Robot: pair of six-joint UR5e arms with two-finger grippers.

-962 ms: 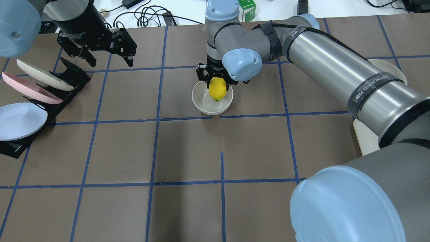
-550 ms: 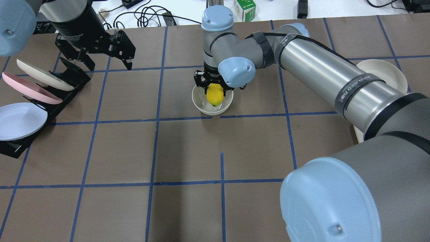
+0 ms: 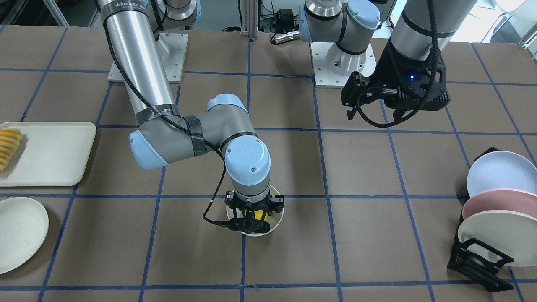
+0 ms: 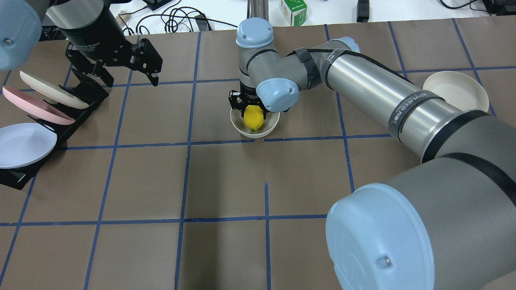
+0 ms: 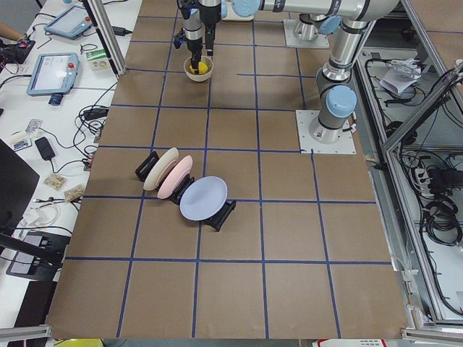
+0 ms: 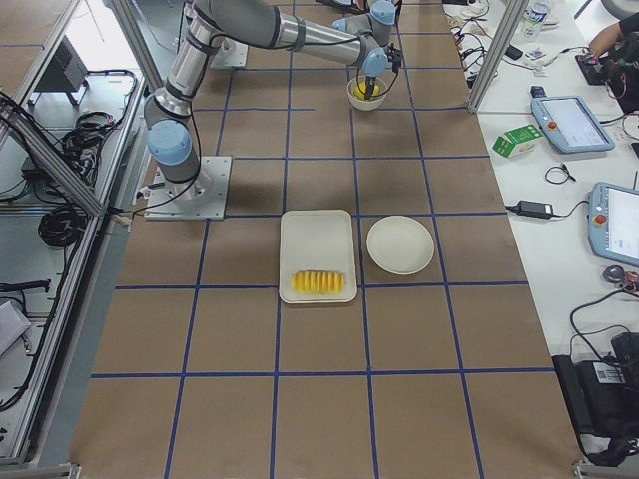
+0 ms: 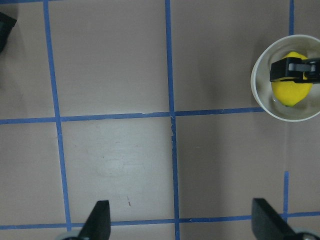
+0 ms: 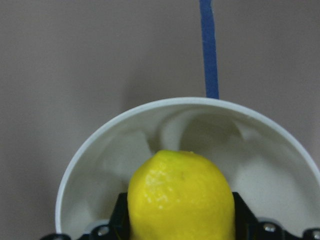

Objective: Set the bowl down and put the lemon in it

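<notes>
Right end effector (image 4: 252,110): pointing straight down into the bowl (image 8: 270,160), its black fingers closing on both flanks of the lemon (image 8: 180,195) and gripping it.

Lemon: bright yellow, oval, with finely pitted skin. It is hanging inside the bowl's rim, turned on its side. Cannot tell whether it is touching the bowl floor.

Bowl: deep, round, glossy cream-white with a plain thin rim. It is sitting upright on the counter (image 4: 225,181), a matte brown surface gridded with blue tape; one tape line is running just beside the bowl.

Left end effector (image 4: 130,76): hovering well apart from the bowl, its black angular jaws spreading wide and holding nothing.

Beyond it from the bowl, a black rack (image 4: 86,94) is propping three smooth round plates on edge: cream, pink and pale blue.

Well apart on the bowl's other side, a rectangular white tray (image 3: 54,159) with rounded corners is carrying a ridged, golden-yellow bread roll (image 3: 9,147). A flat cream plate (image 3: 16,230) is lying beside the tray.
</notes>
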